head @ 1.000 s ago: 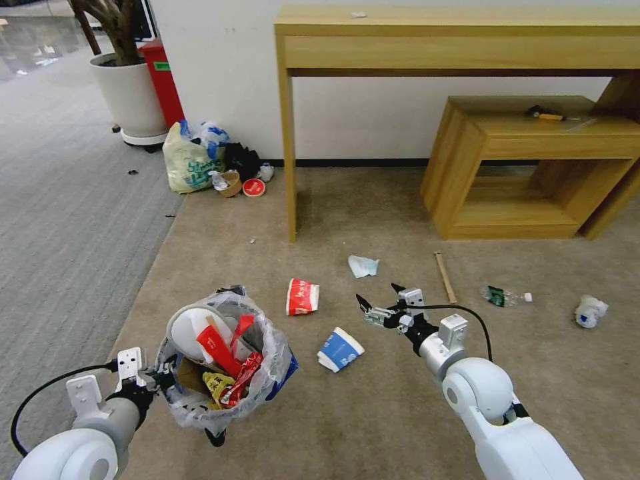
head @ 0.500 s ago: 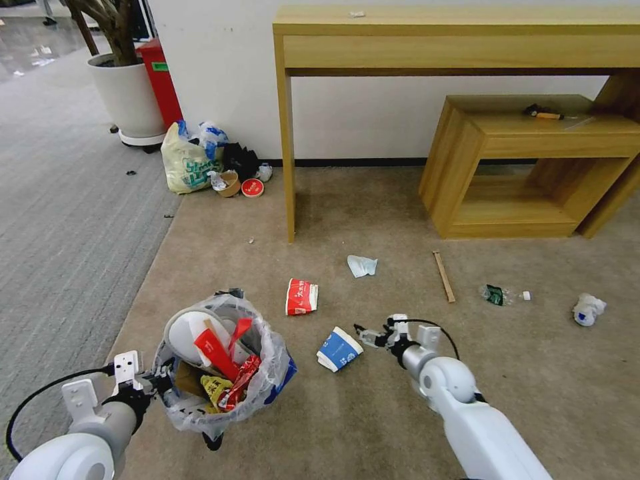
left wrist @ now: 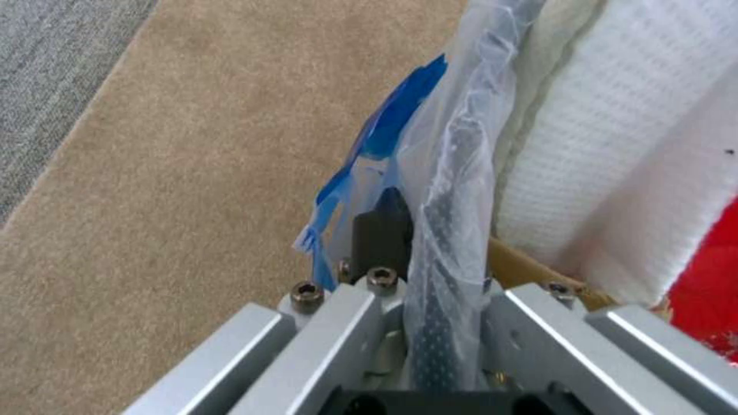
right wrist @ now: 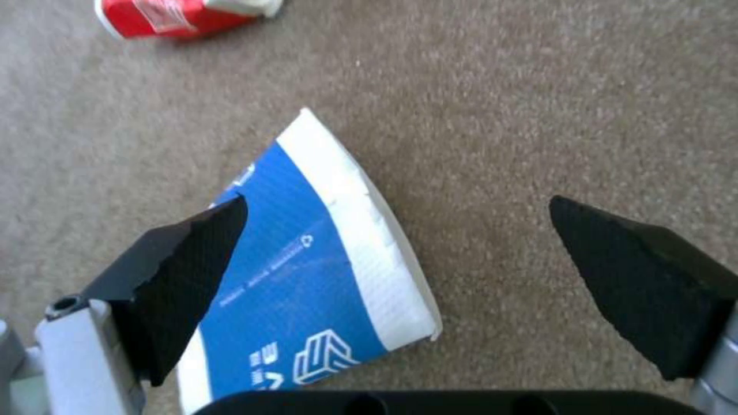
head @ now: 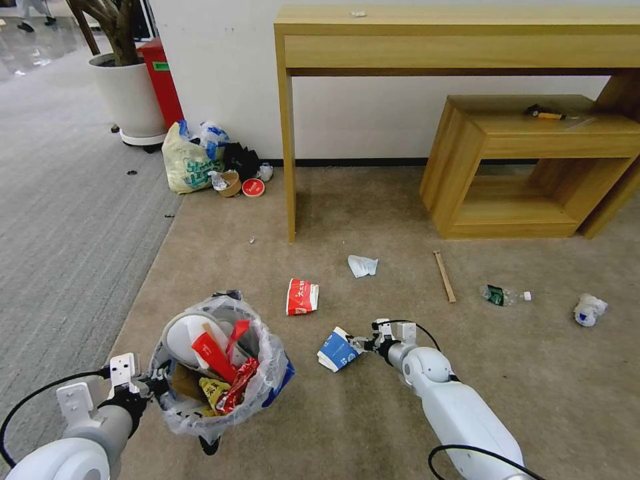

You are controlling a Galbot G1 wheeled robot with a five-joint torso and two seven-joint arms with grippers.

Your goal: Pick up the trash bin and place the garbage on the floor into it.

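The trash bin (head: 257,393), black with a clear bag and a blue patch, is full of wrappers and a white slipper. My left gripper (head: 159,385) is shut on its near-left rim (left wrist: 450,190), pinching bag and rim. A crushed blue-white cup (head: 335,351) lies on the beige floor (head: 373,427). My right gripper (head: 355,344) is low and open right at that cup (right wrist: 308,253); one fingertip (right wrist: 192,248) is over its blue side, the other stands over bare carpet. More garbage lies beyond: a red cup (head: 302,297), crumpled paper (head: 362,266), a wooden stick (head: 445,276), a plastic bottle (head: 505,295).
A wooden console table (head: 460,40) and a low wooden shelf (head: 533,167) stand against the far wall. A pale-yellow shopping bag (head: 187,163) with litter sits beside the table leg, near a white planter (head: 130,97). A crumpled white-blue item (head: 590,310) lies far right. Grey carpet (head: 60,220) runs along the left.
My right arm has dropped and swung left, bringing its open gripper from mid-air down onto the blue-white cup. The left gripper and bin have hardly moved.
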